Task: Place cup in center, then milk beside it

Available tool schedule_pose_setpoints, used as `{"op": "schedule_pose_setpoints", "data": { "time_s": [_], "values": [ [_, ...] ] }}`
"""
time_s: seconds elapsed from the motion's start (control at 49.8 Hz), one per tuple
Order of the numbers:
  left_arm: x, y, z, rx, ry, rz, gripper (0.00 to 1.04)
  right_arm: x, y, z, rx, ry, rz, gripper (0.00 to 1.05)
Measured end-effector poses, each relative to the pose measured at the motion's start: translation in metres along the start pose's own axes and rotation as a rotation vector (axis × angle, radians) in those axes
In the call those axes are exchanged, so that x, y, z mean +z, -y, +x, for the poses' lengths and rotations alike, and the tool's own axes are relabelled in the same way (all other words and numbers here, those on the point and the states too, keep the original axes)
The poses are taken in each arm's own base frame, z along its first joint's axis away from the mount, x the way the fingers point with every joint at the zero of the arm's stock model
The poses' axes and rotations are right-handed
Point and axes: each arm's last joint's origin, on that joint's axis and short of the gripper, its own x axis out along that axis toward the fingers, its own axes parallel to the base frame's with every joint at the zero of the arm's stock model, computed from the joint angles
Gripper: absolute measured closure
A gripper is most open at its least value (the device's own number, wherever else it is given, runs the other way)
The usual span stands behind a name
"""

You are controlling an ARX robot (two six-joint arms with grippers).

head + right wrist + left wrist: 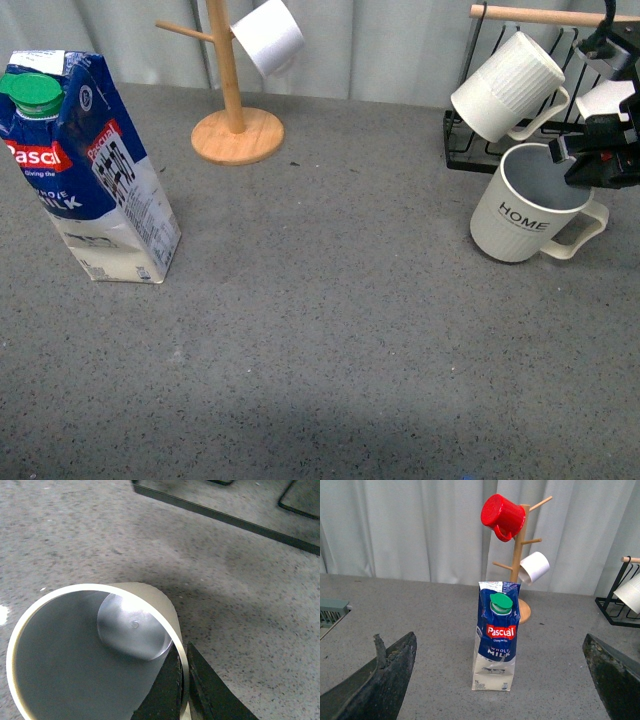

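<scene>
right gripper (183, 677) clamped on the cup (530, 205): one finger inside the rim, one outside, pinching the wall on the side nearest the handle. cup is tipped, mouth leaning toward the arm, HOME lettering facing the front camera, handle out to the right. can't tell from the front view whether the lower base edge touches the table (330, 330) or sits just off it

cup is at the right side of the table, just in front of the black wire rack (470, 155) and right under a ribbed white mug (505, 85) hanging on the rack's wooden bar (545, 15)

left gripper (499, 637) jaws spread wide, nothing between them, aimed at the milk (90, 170). carton stands upright at the far left of the table, green cap on top, well apart from the cup

behind the carton: wooden mug tree (232, 125), small white cup (268, 38) on a peg, red mug (502, 510) on a higher peg
</scene>
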Motion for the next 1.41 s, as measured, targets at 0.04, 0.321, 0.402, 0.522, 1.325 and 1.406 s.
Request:
{"op": "schedule_pose_setpoints", "data": {
  "time_s": [0.04,0.321,0.402,0.522,1.325,1.406],
  "values": [
    [0.000,0.000,0.000,0.000,0.000,0.000,0.06,0.002,-0.004,-0.003,0.025,0.006,-0.026,1.03],
    [0.000,0.000,0.000,0.000,0.000,0.000,0.06,0.022,-0.045,-0.014,0.153,0.018,-0.252,1.03],
    [0.000,0.000,0.000,0.000,0.000,0.000,0.06,0.027,-0.061,-0.012,0.196,0.009,-0.312,1.03],
    [0.000,0.000,0.000,0.000,0.000,0.000,0.06,0.034,-0.084,-0.005,0.248,-0.005,-0.373,1.03],
    [0.000,0.000,0.000,0.000,0.000,0.000,0.06,0.035,-0.140,0.034,0.240,-0.109,-0.466,1.03],
    [0.000,0.000,0.000,0.000,0.000,0.000,0.06,0.037,-0.140,0.034,0.239,-0.106,-0.467,1.02]
  ]
}}
